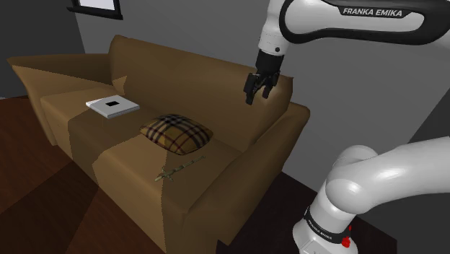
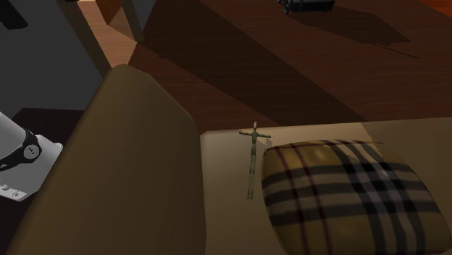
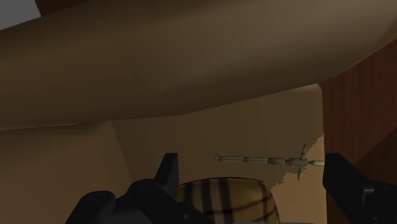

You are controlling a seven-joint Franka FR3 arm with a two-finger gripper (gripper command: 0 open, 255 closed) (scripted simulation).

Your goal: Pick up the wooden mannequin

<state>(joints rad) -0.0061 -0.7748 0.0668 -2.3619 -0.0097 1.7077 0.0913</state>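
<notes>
Two black fingers of the hand (image 1: pixel 257 94) stand apart with nothing between them; the hand hangs in the upper middle of the shoulder view, above the backrest of the brown sofa (image 1: pixel 259 144). Well below it, in the lower middle of that frame, the thin mannequin (image 1: pixel 180 168) lies flat on the seat, arms spread, just beside the plaid pillow (image 1: pixel 177 133). Farther left on the seat lies a flat white box (image 1: pixel 112 105).
</notes>
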